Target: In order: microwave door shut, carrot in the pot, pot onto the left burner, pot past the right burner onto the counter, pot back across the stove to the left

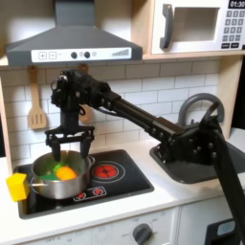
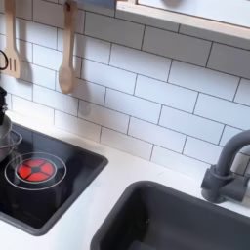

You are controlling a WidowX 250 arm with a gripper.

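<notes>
Hand: the black hand point(image 1: 64, 153) of the black jointed arm point(image 1: 144, 120) hangs above the left of the cooktop in the first exterior view, its two fingers pointing down and parted, released, with their tips at the rim of the pot and nothing between them.
Pot: the shiny round stainless-steel pot point(image 1: 59, 175) stands on the left burner of the stove in the first exterior view; in the second exterior view a sliver of its rim shows at the far left edge.
Carrot: the small orange toy carrot with a green top point(image 1: 61, 171) lies inside the pot.
Stove: the flat glossy black cooktop point(image 1: 129, 177) carries a red ring burner point(image 1: 105, 171) that is bare, to the right of the pot in the first exterior view; the same ring point(image 2: 35, 169) shows in the second exterior view.
Microwave door: the white-framed door with a dark window and grey bar handle point(image 1: 189, 25) sits flush and closed, upper right in the first exterior view.
Surface: the smooth pale off-white surface point(image 1: 172, 196) surrounds the cooktop.
Yellow block: a small yellow block point(image 1: 16, 186) stands just left of the pot at the cooktop's edge.
Sink: a dark grey basin point(image 2: 181, 220) with a grey curved tap point(image 2: 227, 171) lies to the second exterior view's right of the cooktop.
Wall: a wooden spatula point(image 2: 12, 64) hangs on the white tiled wall.
</notes>
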